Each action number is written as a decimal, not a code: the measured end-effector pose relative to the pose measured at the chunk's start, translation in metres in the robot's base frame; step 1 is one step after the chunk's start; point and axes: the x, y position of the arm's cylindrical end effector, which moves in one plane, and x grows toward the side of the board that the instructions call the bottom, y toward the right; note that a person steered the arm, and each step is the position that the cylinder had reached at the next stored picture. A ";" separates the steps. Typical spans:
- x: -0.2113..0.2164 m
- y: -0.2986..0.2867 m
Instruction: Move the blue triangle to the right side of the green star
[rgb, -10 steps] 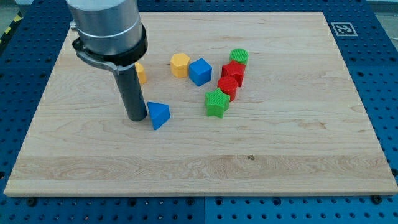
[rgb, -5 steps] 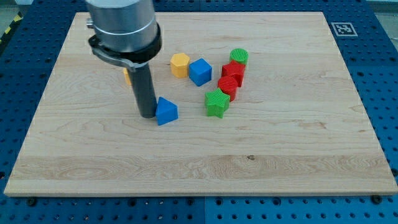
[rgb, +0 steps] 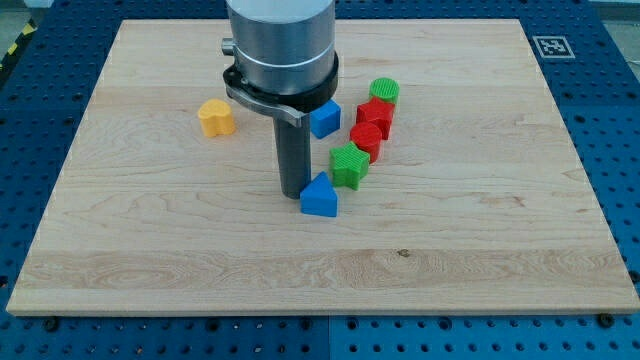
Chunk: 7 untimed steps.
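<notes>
The blue triangle (rgb: 319, 196) lies on the wooden board (rgb: 480, 220), just below and to the left of the green star (rgb: 349, 165), almost touching it. My tip (rgb: 294, 192) stands at the triangle's left side, touching it. The rod's body hides the area above the tip.
A blue cube (rgb: 325, 118) peeks out to the right of the rod. Two red blocks (rgb: 372, 126) and a green cylinder (rgb: 383, 91) run up and right from the star. A yellow block (rgb: 215, 117) sits at the view's left. A fiducial marker (rgb: 549, 46) is at the top right corner.
My tip has moved to the view's right and slightly down, pushing the blue triangle right until it is next to the green star. The rod now hides the yellow hexagonal block seen before.
</notes>
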 end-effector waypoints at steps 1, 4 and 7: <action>0.013 0.009; 0.057 0.031; 0.057 0.077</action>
